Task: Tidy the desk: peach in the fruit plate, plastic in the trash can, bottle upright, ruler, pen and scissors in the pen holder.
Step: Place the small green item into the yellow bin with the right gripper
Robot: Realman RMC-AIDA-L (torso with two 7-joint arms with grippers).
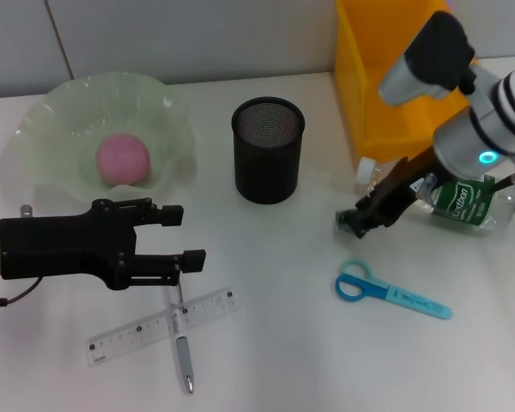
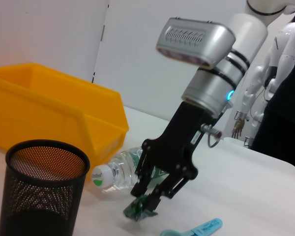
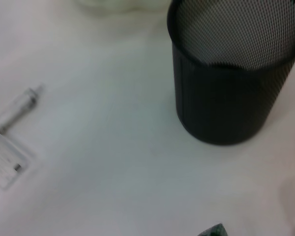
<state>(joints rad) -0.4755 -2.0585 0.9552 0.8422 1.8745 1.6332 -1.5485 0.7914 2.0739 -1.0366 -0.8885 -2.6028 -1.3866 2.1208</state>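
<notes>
A pink peach (image 1: 123, 159) lies in the green glass fruit plate (image 1: 43, 137) at the back left. The black mesh pen holder (image 1: 268, 150) stands mid-table. My right gripper (image 1: 358, 221) is shut on a scrap of green plastic (image 2: 139, 209), low over the table beside the lying clear bottle (image 1: 463, 202). The yellow trash bin (image 1: 373, 77) stands behind them. Blue scissors (image 1: 386, 292) lie in front of the right gripper. My left gripper (image 1: 184, 236) is open and empty, just above the clear ruler (image 1: 159, 326) and the pen (image 1: 183, 352), which cross each other.
In the left wrist view the bottle (image 2: 119, 171) lies with its white cap toward the pen holder (image 2: 44, 189), in front of the bin (image 2: 49, 115). The right wrist view shows the pen holder (image 3: 231, 88) and the pen's end (image 3: 17, 109).
</notes>
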